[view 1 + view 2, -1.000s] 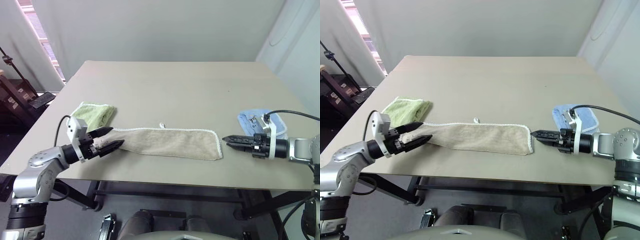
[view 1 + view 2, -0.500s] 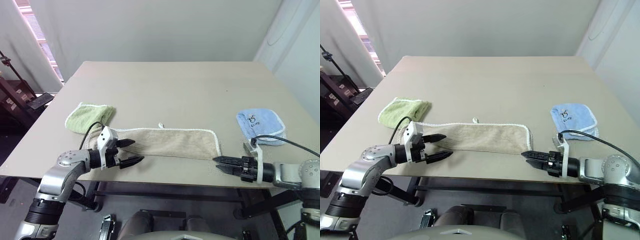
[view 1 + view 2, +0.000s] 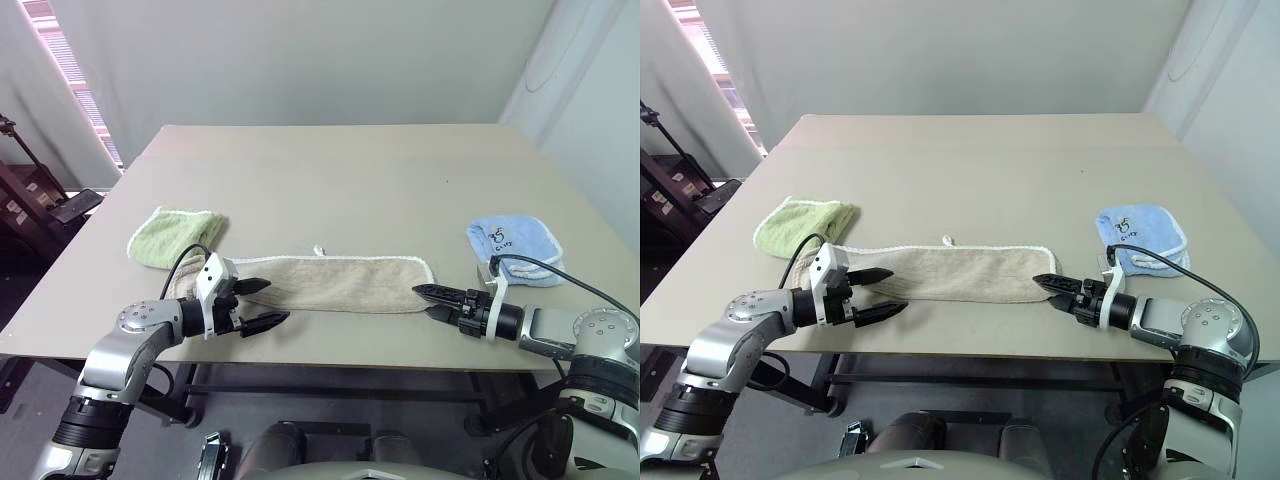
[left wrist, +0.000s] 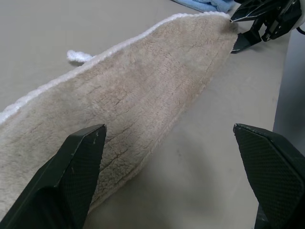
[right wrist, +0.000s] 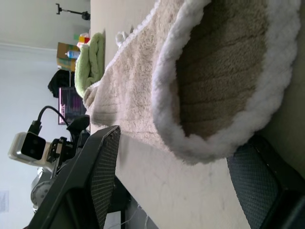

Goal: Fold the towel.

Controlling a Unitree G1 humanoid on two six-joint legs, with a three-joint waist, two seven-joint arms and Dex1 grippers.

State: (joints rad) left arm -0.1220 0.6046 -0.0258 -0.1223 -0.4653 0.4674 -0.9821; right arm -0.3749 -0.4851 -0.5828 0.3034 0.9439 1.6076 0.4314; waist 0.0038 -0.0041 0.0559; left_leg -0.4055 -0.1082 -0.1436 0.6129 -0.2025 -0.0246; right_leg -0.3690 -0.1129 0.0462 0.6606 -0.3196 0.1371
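Grasping is in hand: towel [image 3: 330, 283] at frame centre is flanked by unclenched, empty left gripper [image 3: 262, 304] and right gripper [image 3: 428, 301]; closure is required.

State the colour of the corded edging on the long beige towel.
White corded edging on the long beige terry towel; clearest in the right wrist view.

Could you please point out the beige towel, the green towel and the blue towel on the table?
beige towel [image 3: 345, 284], left eye view, middle of its long folded strip.
green towel [image 3: 175, 235], left eye view, centre of its top.
blue towel [image 3: 515, 238], left eye view, centre, below its logo.
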